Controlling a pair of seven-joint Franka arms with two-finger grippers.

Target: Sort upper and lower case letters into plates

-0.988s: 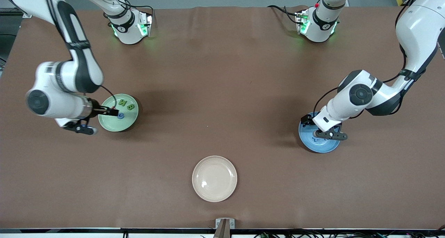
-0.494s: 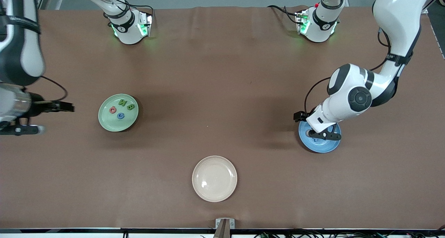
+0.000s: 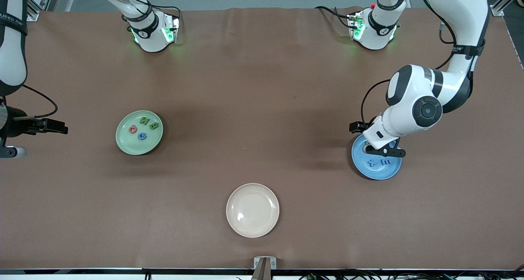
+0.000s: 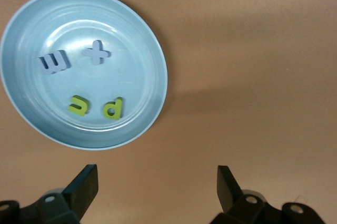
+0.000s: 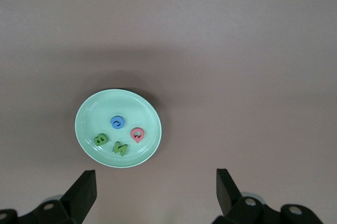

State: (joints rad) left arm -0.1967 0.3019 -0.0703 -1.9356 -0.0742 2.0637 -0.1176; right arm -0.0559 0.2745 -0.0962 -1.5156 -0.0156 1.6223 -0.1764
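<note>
letters all sorted: four in green plate (image 3: pixel 139 145) toward right arm's end, four in blue plate (image 3: pixel 376 171) toward left arm's end; cream plate (image 3: pixel 252 226) bare. right gripper (image 5: pixel 152 195) fingers released, holding nothing, over tabletop (image 3: pixel 262 87) beside green plate. left gripper (image 4: pixel 158 192) fingers released, empty, at blue plate's rim. judgement: sorting looks complete; best move is lifting both arms straight up, without nudging plates
</note>
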